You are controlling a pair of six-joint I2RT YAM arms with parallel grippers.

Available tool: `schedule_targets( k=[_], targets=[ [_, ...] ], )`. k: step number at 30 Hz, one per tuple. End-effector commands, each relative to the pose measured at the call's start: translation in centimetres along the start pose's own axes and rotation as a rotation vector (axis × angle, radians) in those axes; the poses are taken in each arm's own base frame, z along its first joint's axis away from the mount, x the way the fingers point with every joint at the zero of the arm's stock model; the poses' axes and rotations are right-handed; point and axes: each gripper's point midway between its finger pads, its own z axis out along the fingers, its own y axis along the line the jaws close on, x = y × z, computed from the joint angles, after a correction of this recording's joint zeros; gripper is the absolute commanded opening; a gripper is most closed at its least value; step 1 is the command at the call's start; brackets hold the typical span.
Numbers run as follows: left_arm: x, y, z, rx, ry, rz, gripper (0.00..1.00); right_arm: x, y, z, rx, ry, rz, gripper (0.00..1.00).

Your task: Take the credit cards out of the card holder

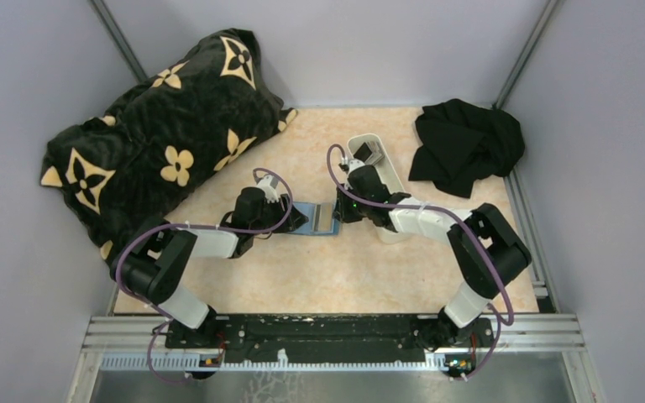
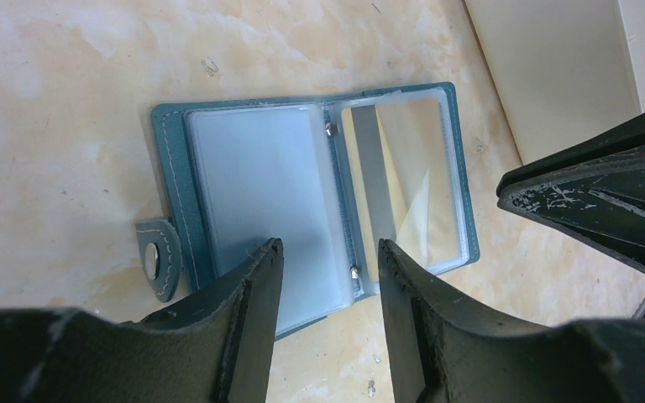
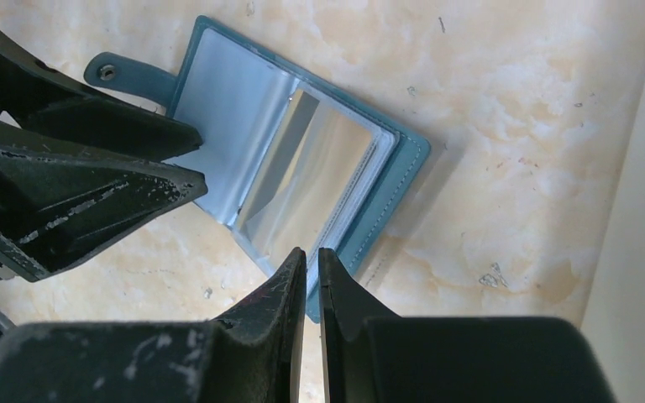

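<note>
The teal-blue card holder [image 1: 317, 219] lies open and flat on the table between my two grippers. Its clear inner sleeves [image 2: 260, 193] face up. The right-hand page [image 2: 407, 185] shines tan and grey, and I cannot tell whether a card sits in it. My left gripper [image 2: 330, 252] hangs open just above the holder's near edge, astride the spine, with nothing between its fingers [image 2: 252, 294]. My right gripper [image 3: 312, 256] is shut to a thin slit over the holder's outer edge [image 3: 386, 193], and no thing shows in the slit. Dark grey credit cards [image 1: 369, 153] lie in the white tray.
The long white tray [image 1: 390, 180] stands right of the holder, under the right arm. A black cloth [image 1: 466, 147] lies at the back right. A big black cushion with tan flowers [image 1: 159, 143] fills the back left. Grey walls close in both sides.
</note>
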Motion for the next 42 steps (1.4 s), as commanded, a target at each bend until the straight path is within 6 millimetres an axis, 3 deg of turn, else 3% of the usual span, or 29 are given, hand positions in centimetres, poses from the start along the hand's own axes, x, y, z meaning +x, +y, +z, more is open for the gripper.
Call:
schedule_targets(
  k=[1, 8, 21, 42],
  targets=[
    [1.8, 1.4, -0.2, -0.039, 0.049, 0.0, 0.54, -2.0, 1.5, 0.5, -0.041, -0.048, -0.024, 0.12],
    [1.9, 1.5, -0.2, -0.043, 0.051, 0.003, 0.54, -0.1, 0.5, 2.0, -0.022, 0.003, -0.013, 0.12],
    [2.0, 1.4, -0.1, -0.037, 0.058, 0.004, 0.54, 0.4, 0.6, 2.9, -0.046, 0.019, -0.007, 0.12],
    [2.6, 1.5, -0.1, -0.03, 0.076, -0.005, 0.53, -2.3, 3.1, 3.7, -0.105, -0.01, -0.032, 0.12]
  ],
)
